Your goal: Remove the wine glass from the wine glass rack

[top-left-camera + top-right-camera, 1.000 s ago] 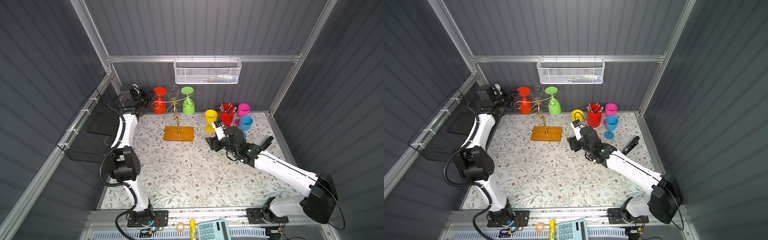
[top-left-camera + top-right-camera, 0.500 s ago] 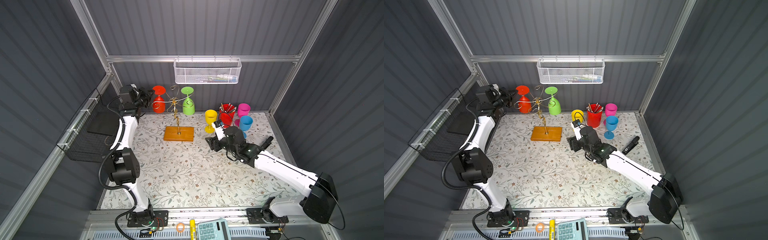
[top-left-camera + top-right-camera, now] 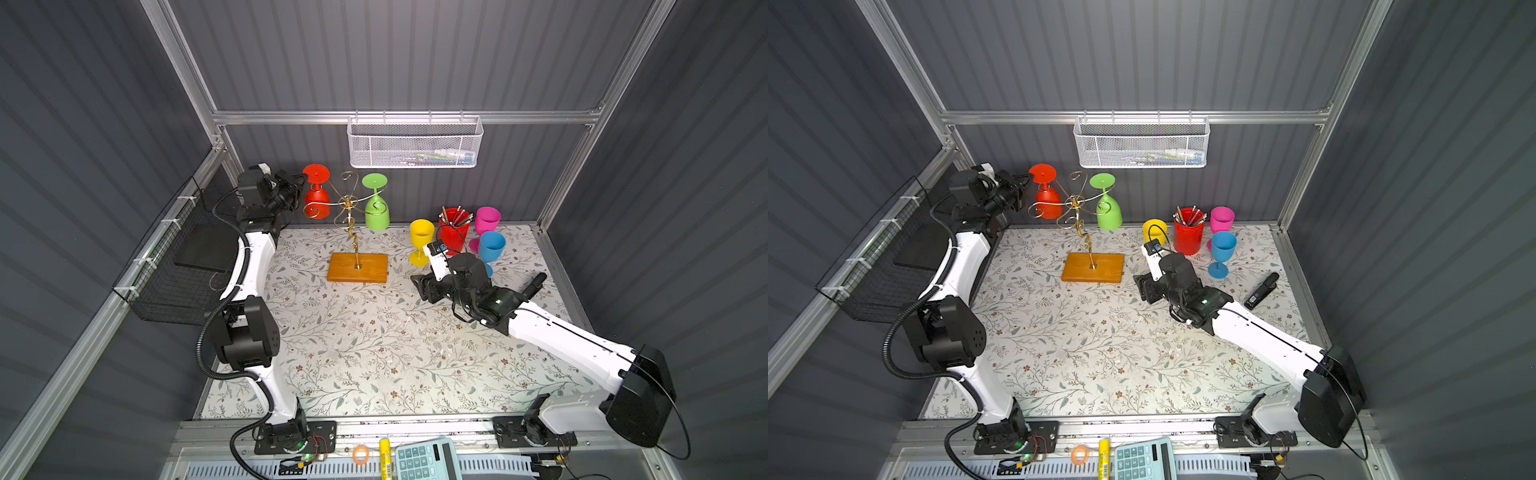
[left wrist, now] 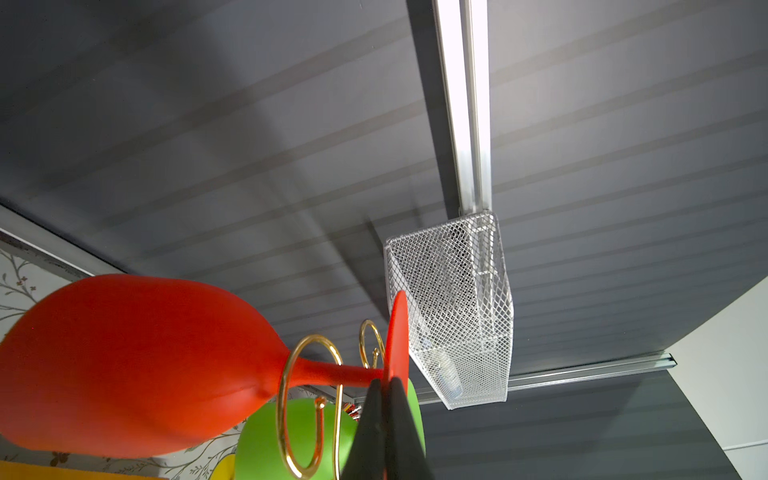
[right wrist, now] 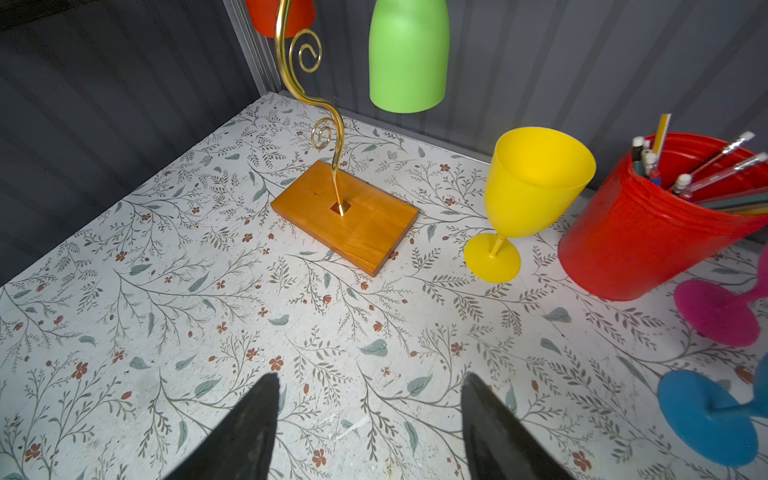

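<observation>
Plainly, the red wine glass (image 3: 316,195) hung upside down on the wine glass rack (image 3: 348,204), at about 9 o'clock from the gold central stem, with a green glass (image 3: 376,212) opposite at 3 o'clock. Its long axis ran close to vertical: foot disc on top, mouth facing down toward the counter (image 3: 374,353), thin stem threaded through a wire curl. The left tool (image 3: 300,183) sat at 9 o'clock of the foot, and in the left wrist view its fingers (image 4: 370,415) were pinched narrow onto the rim of that red disc. The right tool (image 5: 368,382) stood wide and empty, well above the counter near 4 o'clock of the rack's wooden base. The glass looked like matte plastic, so probably light, stiff and hard to break, with fair friction. A hold on the thin foot rim seemed likely to let the bowl swing; the stem just below the foot looked steadier. The wire rack looked light enough to tip.
</observation>
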`<action>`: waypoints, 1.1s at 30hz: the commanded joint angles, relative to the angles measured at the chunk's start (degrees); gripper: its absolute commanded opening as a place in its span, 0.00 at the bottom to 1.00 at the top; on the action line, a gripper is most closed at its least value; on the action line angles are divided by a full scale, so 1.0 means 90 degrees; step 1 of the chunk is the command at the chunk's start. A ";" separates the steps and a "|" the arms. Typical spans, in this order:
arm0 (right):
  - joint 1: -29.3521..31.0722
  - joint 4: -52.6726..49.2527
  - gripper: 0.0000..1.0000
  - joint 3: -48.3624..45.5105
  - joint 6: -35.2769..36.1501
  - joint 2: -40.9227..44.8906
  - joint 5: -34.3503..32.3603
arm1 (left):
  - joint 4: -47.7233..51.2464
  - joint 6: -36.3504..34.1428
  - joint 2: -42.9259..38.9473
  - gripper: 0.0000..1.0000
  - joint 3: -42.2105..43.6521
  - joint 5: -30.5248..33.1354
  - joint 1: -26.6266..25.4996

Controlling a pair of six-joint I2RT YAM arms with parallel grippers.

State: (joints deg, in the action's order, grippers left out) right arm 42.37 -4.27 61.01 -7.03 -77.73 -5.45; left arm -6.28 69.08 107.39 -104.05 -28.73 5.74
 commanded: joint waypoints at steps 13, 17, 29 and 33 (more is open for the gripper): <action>0.0040 0.0075 0.70 -0.0017 0.0075 0.0111 -0.0081 | -0.0061 -0.0086 0.0394 0.00 -0.0625 -0.0566 -0.0156; 0.0042 0.0070 0.70 -0.0012 0.0080 0.0118 -0.0103 | -0.0073 -0.0123 0.0305 0.00 -0.0471 -0.0608 -0.0215; 0.0074 0.0055 0.70 0.0015 0.0085 0.0111 -0.0059 | -0.0056 -0.0284 -0.0243 0.00 0.0187 -0.0615 -0.0247; 0.0093 0.0045 0.70 0.0018 0.0086 0.0121 -0.0065 | 0.0194 -0.0437 -0.0408 0.00 0.0308 -0.0508 -0.0237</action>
State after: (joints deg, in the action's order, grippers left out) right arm 42.72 -4.27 61.01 -7.01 -77.71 -5.78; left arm -6.28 67.46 106.74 -102.10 -32.84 3.84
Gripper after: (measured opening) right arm 0.695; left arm 0.048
